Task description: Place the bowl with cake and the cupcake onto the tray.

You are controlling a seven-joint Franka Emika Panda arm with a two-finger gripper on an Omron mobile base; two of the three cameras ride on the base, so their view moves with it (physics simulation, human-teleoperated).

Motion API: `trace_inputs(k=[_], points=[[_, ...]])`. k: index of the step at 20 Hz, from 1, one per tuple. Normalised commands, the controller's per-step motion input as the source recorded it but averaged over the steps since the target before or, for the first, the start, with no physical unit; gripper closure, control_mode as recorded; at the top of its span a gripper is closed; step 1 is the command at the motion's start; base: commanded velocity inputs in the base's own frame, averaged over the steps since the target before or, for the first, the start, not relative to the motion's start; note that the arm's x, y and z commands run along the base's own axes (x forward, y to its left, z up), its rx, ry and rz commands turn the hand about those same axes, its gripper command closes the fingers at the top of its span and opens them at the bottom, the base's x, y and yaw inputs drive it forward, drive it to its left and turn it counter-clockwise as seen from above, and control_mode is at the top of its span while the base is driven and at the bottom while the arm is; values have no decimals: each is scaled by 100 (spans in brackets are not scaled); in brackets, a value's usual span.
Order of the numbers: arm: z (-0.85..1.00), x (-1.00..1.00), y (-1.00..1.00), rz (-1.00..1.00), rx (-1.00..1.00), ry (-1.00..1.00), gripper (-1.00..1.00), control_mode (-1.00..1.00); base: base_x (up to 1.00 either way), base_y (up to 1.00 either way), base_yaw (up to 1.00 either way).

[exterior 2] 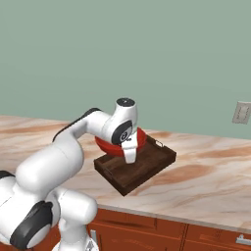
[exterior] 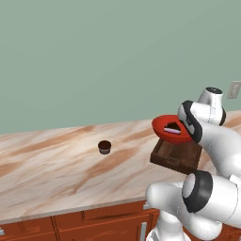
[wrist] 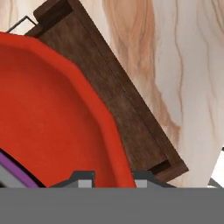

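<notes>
My gripper point(wrist: 111, 179) is shut on the rim of the glossy red bowl point(exterior: 161, 126), holding it tilted just above the square dark wooden tray point(exterior: 175, 157). The chocolate cake wedge point(exterior: 172, 126) with its pale stripe lies inside the bowl. In the hand view the red bowl point(wrist: 48, 113) covers the left half, with the tray point(wrist: 127, 109) running diagonally beneath it. From the right base view the bowl point(exterior 2: 109, 145) hangs over the tray's point(exterior 2: 142, 169) far left part, partly hidden by my wrist. The small dark cupcake point(exterior: 104, 147) stands alone on the counter, well left of the tray.
The marble counter point(exterior: 52, 164) stretches left and right of the tray, its front edge above brown cabinet drawers point(exterior: 94, 223). A wall outlet point(exterior 2: 241, 112) sits on the green wall to the right. My own arm links crowd the near side of the tray.
</notes>
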Motion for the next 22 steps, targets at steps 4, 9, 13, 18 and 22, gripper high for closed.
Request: trace_inputs(k=[4, 9, 13, 18, 22], points=[[0, 9, -46, -8, 0, 0, 100, -100, 0, 0, 0], [0, 20, -26, -6, 0, 0, 100, -100, 0, 0, 0], [-3, 24, -25, -4, 0, 0, 100, -100, 0, 0, 0], [-12, 18, -36, -2, 0, 0, 100, -100, 0, 0, 0], [-18, 13, -34, -1, 0, 0, 100, -100, 0, 0, 0]])
